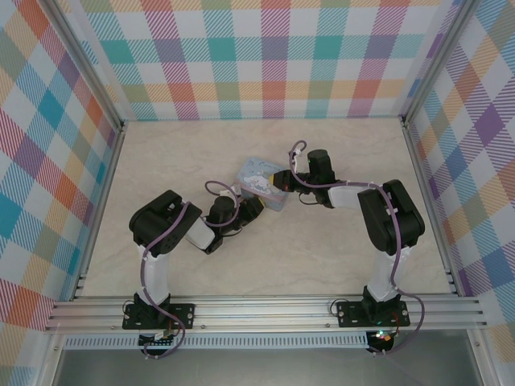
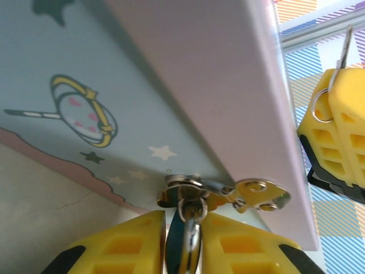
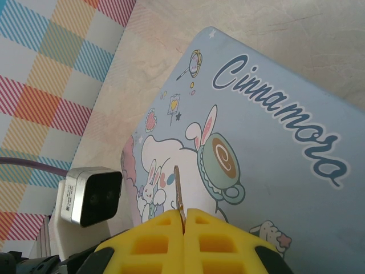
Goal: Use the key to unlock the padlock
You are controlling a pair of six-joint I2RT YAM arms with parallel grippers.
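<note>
Right, the padlock [image 2: 180, 254] was judged small, light and rigid. Its smooth sides looked likely to slip or twist under a pinch. It is best taken across the flat faces of the body, with the keyhole end left free. It was hung by its shackle from the hasp [image 2: 228, 191] on the near-left side of the tin [image 3: 274, 171], which lay mid-table [image 1: 322, 257]. The tin is thin and light, so it was expected to slide if the padlock was pushed rather than held.

The left gripper [image 2: 183, 225] was seen nearly closed, clamped on the padlock body, with one yellow finger on each side and the shackle sticking out past the tips. The keyhole could not be made out, as it was hidden between the fingers.

The key [image 3: 178, 191] was judged thin, stiff, light and slippery, and easily rotated in a grip. It is best held by the head, with the blade left clear. The right gripper [image 3: 184, 220] was seen fully closed on it, with the blade projecting out past the fingertips and a small ring [image 2: 321, 107] hanging at the side. In its wrist view it was held over the tin lid. In the left wrist view it was just right of the tin, apart from the padlock. The key had not yet been brought to the lock.
</note>
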